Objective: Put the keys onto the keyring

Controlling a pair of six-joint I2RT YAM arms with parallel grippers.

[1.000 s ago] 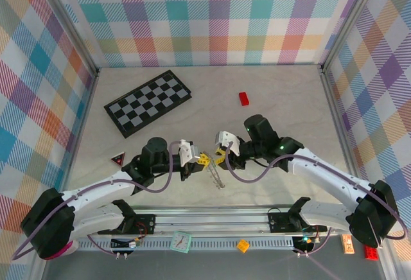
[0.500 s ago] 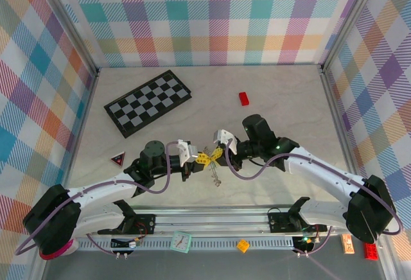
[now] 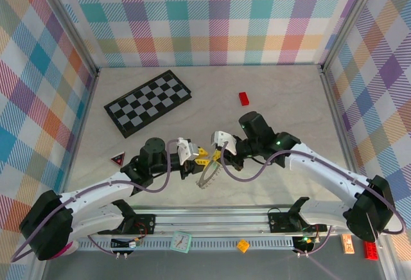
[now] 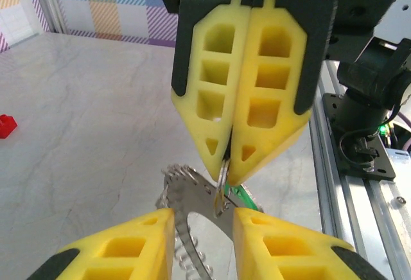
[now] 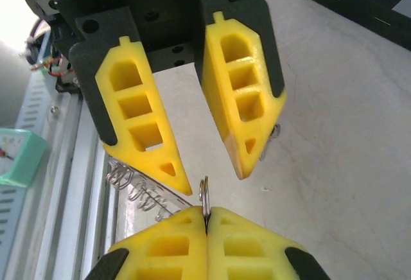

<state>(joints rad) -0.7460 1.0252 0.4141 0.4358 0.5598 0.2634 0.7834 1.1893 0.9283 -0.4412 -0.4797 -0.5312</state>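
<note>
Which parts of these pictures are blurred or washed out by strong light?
Top external view: even light, soft shadows, the keyring small but sharp enough. Left wrist view: the left claw at the bottom edge looks slightly soft. Right wrist view: the upper left corner is washed out to white.

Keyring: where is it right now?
In the top view the keyring is at the table's front centre, just nearer the rail than the meeting tips of the left gripper and right gripper; the red block lies farther back.

Robot lab cell (plaid walls (image 3: 212, 17), rail (image 3: 212, 219))
</note>
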